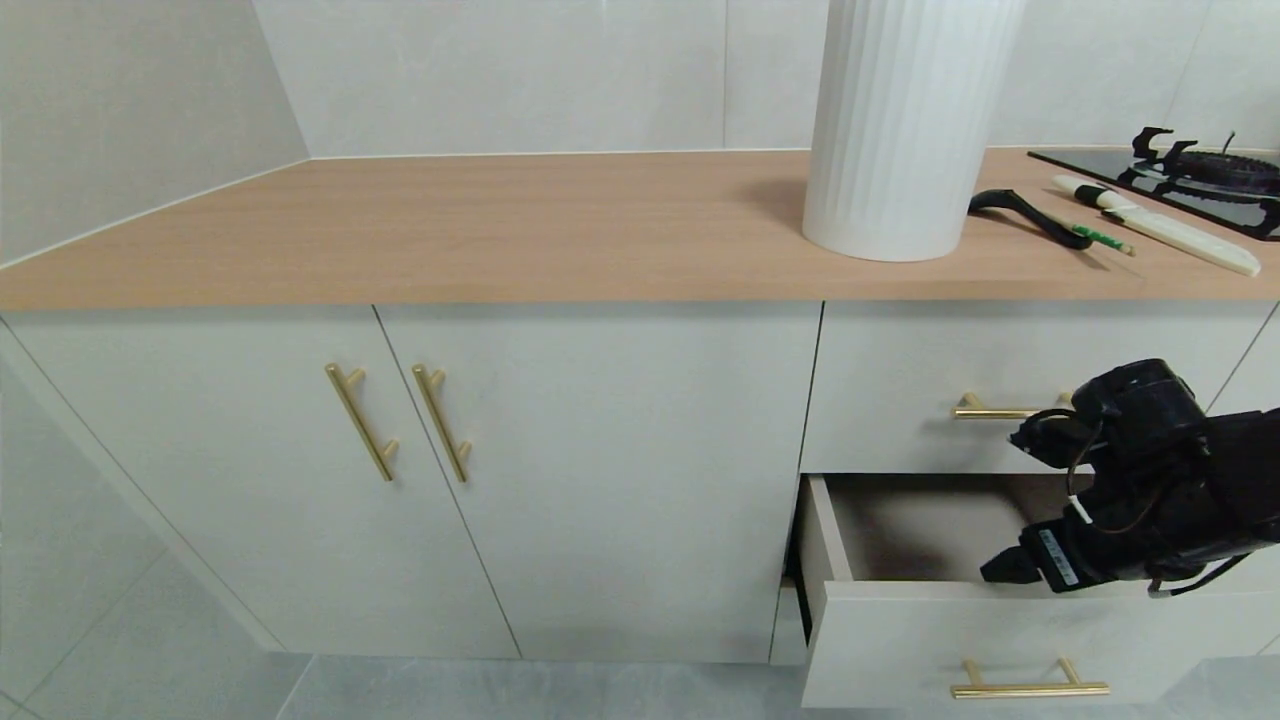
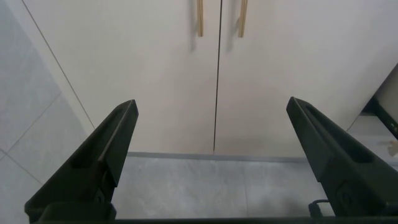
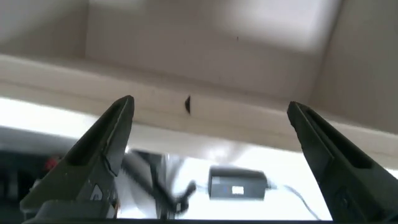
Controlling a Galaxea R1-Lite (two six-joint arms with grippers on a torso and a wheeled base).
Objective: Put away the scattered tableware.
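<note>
R gripper (image 3: 210,106) was wide open, empty, at drawer (image 1: 900,640) front lip; L gripper (image 2: 211,104) open, empty too. Prob. needed to lift clear of lip before fetching knife (image 1: 1160,222) above drawer.

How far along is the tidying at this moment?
Done: the lower white drawer with a brass handle stands open. In hand: nothing; the open right pincer hangs at its front. Left: the black curved-handle utensil, green-patterned stick and cream knife lie on the wooden counter.

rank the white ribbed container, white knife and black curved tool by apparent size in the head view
1. white ribbed container, by far
2. white knife
3. black curved tool, shorter than the knife
</note>
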